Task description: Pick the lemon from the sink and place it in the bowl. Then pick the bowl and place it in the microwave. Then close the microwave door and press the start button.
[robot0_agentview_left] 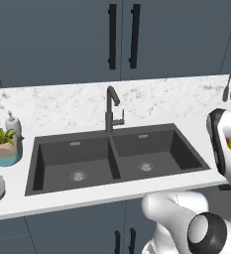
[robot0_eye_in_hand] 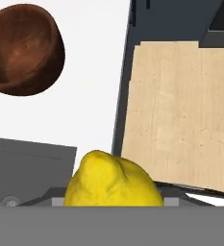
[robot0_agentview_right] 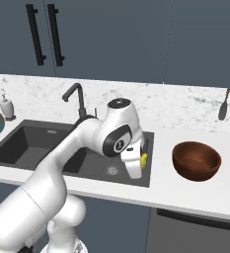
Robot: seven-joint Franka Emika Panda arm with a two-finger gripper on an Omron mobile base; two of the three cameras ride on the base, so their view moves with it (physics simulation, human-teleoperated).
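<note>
Over the right edge of the sink (robot0_agentview_right: 47, 143), the gripper (robot0_agentview_right: 140, 160) hangs above the basin with its fingers partly apart and clamped on the lemon (robot0_eye_in_hand: 112, 180), which sits between them and shows as a yellow patch at the hand in both base views. Beyond it, on the white counter (robot0_agentview_right: 195, 192) to the right of the sink, the bowl (robot0_agentview_right: 196, 160) stands upright, apart from the lemon. Farther back, the faucet (robot0_agentview_right: 76, 101) rises behind the sink.
</note>
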